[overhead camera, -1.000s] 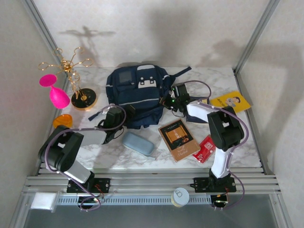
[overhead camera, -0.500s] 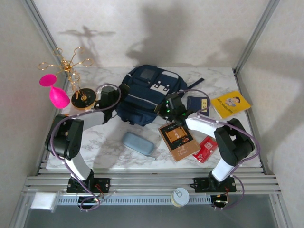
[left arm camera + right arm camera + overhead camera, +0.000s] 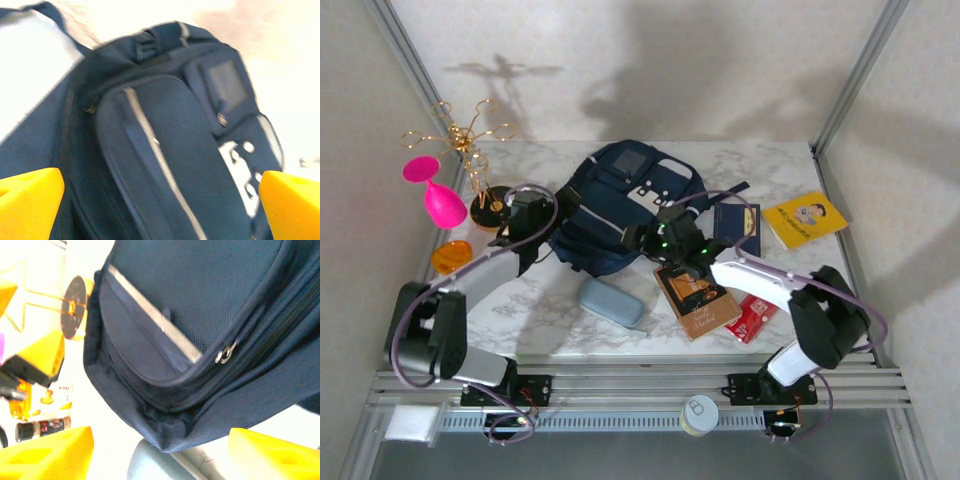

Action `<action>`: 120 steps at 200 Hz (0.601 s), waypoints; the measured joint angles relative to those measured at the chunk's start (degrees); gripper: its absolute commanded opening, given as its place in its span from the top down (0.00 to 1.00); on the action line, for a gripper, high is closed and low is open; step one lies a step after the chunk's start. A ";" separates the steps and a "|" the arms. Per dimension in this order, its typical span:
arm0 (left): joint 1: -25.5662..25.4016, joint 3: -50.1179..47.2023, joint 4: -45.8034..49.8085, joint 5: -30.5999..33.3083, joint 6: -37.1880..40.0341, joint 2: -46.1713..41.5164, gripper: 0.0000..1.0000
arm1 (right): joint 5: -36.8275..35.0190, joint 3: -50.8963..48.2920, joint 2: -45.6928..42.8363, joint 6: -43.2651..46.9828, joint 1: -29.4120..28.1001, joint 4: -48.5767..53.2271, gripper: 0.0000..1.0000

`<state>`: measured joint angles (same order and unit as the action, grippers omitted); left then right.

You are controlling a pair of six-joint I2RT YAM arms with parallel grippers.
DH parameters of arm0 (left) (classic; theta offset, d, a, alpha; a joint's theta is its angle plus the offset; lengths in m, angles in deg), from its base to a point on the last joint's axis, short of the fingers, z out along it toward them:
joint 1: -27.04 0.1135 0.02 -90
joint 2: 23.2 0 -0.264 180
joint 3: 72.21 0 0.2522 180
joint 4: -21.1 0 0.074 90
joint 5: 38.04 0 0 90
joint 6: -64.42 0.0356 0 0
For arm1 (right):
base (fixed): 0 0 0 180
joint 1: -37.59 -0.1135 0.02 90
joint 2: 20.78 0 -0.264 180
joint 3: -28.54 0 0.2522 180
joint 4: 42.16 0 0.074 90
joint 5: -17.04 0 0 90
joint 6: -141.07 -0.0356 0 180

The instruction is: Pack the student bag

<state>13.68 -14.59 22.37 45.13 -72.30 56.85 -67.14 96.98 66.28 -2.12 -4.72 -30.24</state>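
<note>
- The student bag (image 3: 615, 205), a large navy-blue fabric backpack with white trim patches and a light stripe across its front pocket, is found at the far centre of the white marbled table (image 3: 545, 325). It lies front side up and turned at an angle.
- No open compartment is seen in either wrist view. The zip lines on the front of the bag appear closed, so packing is judged not to have begun.
- The loose items are found outside the bag:
  - a grey-blue oval case (image 3: 612, 302), just near of the bag;
  - a brown rectangular book (image 3: 695, 292), near and right of the bag;
  - a small red packet (image 3: 752, 315), beside the book on its right;
  - a small navy-blue booklet (image 3: 735, 222), at the bag's right edge;
  - a yellow booklet (image 3: 805, 218), at the far right.
- The left gripper (image 3: 159, 202) is held at the bag's left side, its yellow fingers spread wide and nothing between them.
- The right gripper (image 3: 160, 454) is positioned at the bag's near right corner. Its jaws are parted, and the corner fabric is framed between the fingers but not pinched.
- Work left, as judged: a compartment is to be unzipped, the items are to be loaded one by one, and the bag is to be closed.
</note>
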 measured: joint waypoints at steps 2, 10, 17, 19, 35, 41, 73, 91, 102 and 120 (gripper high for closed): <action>-0.50 -0.24 0.11 0.02 -0.02 -0.63 0.01 | 0.24 0.00 -0.39 0.24 0.46 0.20 0.24; -2.54 -1.09 0.66 -0.07 -0.22 -2.95 0.01 | 0.50 0.00 -1.66 1.73 2.45 0.92 0.24; -4.39 -1.84 1.01 -0.22 -0.66 -4.63 0.01 | 0.63 0.00 -2.34 2.95 4.31 1.66 0.23; -5.01 -2.10 1.27 -0.26 -0.74 -5.16 0.01 | 0.68 0.00 -2.47 3.19 4.76 1.79 0.23; -9.68 -4.39 1.84 -0.26 -2.58 -8.59 0.01 | 1.18 0.00 -2.43 5.95 9.20 3.80 0.23; -11.54 -5.42 2.03 -0.24 -3.26 -9.77 0.01 | 1.51 0.00 -2.08 6.84 10.80 4.50 0.24; -21.40 -7.39 3.76 0.57 -5.99 -12.17 0.02 | 3.91 0.52 2.95 10.40 17.94 6.71 0.30; -25.55 -7.39 3.93 1.44 -7.52 -12.07 0.03 | 5.90 1.92 6.95 11.52 19.47 7.06 0.30; -28.33 -7.39 3.30 2.36 -8.22 -11.56 0.02 | 6.73 3.26 9.35 11.85 19.71 7.13 0.29; -31.65 -7.39 1.57 2.95 -8.98 -9.14 0.01 | 8.41 5.77 13.05 11.89 20.04 6.62 0.28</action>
<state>-17.97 -21.98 23.95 48.08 -81.28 47.71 -58.72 102.75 79.33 9.77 15.32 -23.62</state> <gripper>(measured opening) 0.989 0.716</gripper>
